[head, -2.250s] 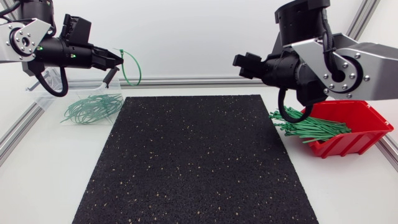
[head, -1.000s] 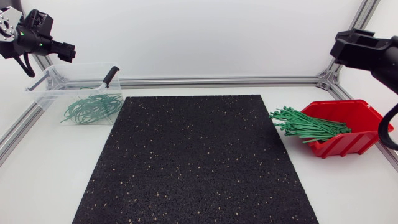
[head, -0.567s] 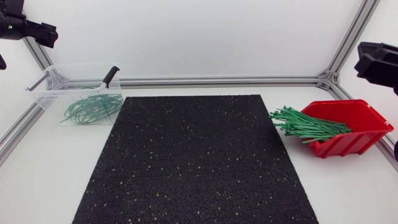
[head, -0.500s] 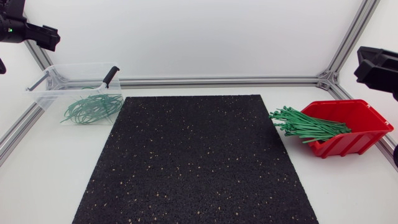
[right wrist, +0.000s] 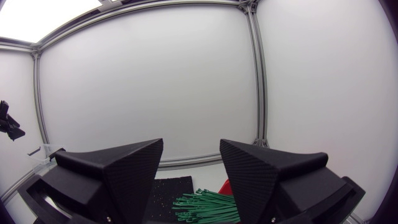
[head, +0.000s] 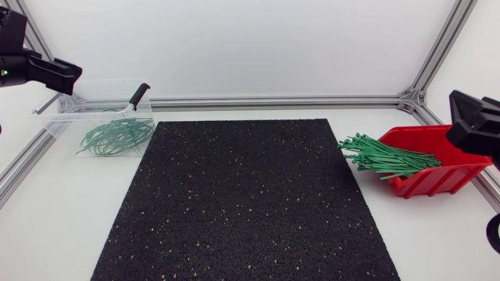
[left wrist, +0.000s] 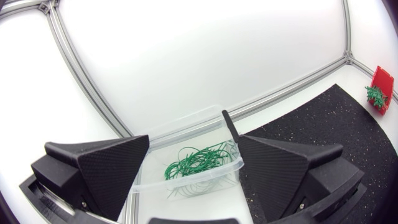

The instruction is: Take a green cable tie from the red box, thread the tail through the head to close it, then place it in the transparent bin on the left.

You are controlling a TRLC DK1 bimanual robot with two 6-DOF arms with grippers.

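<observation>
**Changed:** your left gripper [left wrist: 193,163] no longer carries the closed green loop it held above the transparent bin [head: 55,117] two seconds back. Both arms have pulled away to the table's side edges. Judged: one tie delivered, next pick not yet begun.

**Left gripper:** fingers spread wide, nothing between them. They are broad matte black wedges with a fine woven texture, hanging high over the bin.

**Right gripper** [right wrist: 191,152]**:** likewise parted and empty, of the same build, and well above the red box [head: 445,170].

**Closed cable ties** [head: 116,134]**:** thin green loops in a flat tangled heap in the bin. You cannot tell the newest one from the rest.

**Black-handled tool** [head: 137,95]**:** slim, leaning at the bin's far corner. Its kind is unclear.

**Transparent bin:** clear thin-walled plastic, rectangular, at the table's left rear.

**Straight cable ties** [head: 387,158]**:** your stock for the next pick. These stiff green strips fan in a bundle out of the red box's open front, just beside the mat's right edge.

**Red box:** glossy moulded plastic with a sloped, open front.

**Mat** [head: 250,203]**:** black, grainy and pale-speckled, rectangular, lying between bin and box.

**Table** [head: 62,226]**:** smooth and white.
</observation>
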